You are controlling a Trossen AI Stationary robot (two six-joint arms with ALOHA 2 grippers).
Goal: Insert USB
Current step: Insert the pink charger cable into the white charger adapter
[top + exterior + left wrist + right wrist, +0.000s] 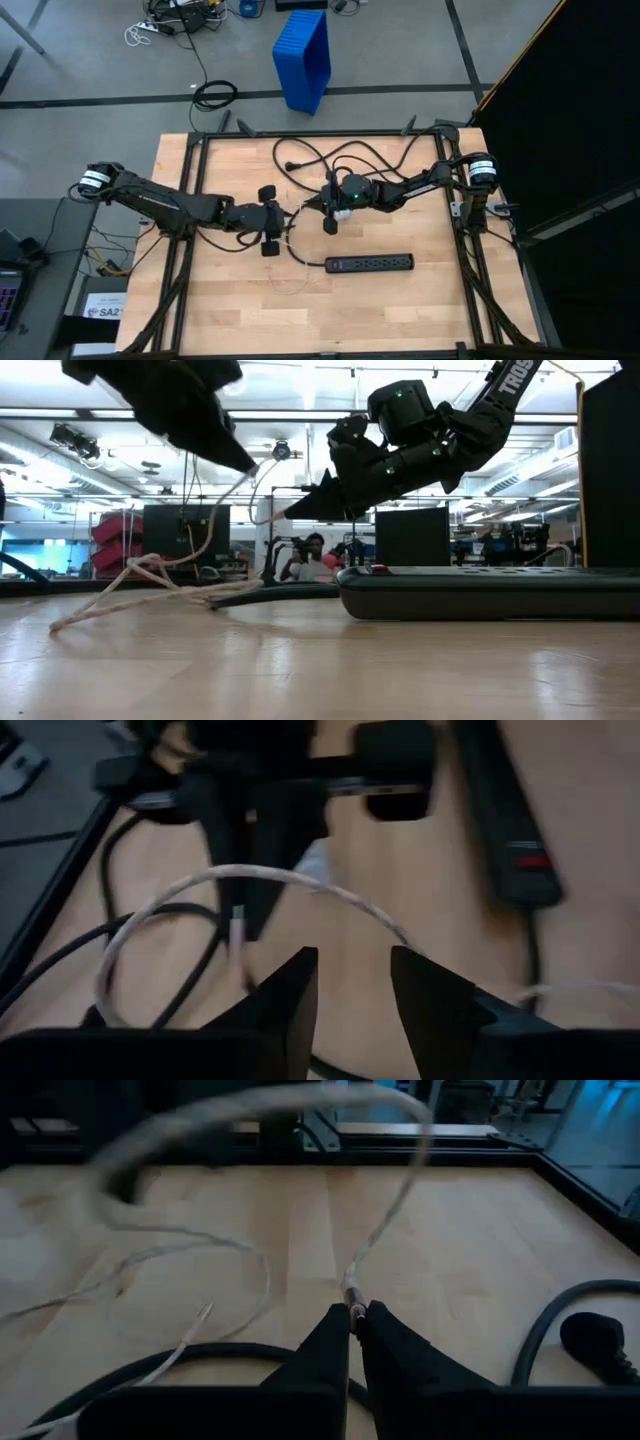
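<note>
The USB cable (392, 1205) is thin and pale. It arches up from my right gripper (355, 1312), which is shut on its plug end, lifted above the table's middle (312, 207). Its slack loops lie on the wood (150, 575), and a second small end (204, 1312) rests on the table. My left gripper (352, 970) is open and hovers just left of the right one (278, 218), facing it. The cable's arc (250, 875) passes in front of its fingers, apart from them. The black power strip (370, 263) lies flat toward the near edge. My right gripper pinches the cable's plug end (351, 1294) between its two fingertips. The fingers slant down toward the table's left (290, 512). The held end is lifted clear, and the cable rises from it in a slack arch (300, 880) that drops to the table.
Thick black cords (320, 160) loop over the far half of the table, and one black plug (600, 1335) lies near my right gripper. The power strip's switch end (525, 860) points left. A blue bin (303, 58) stands on the floor beyond. A person (315, 563) sits far behind.
</note>
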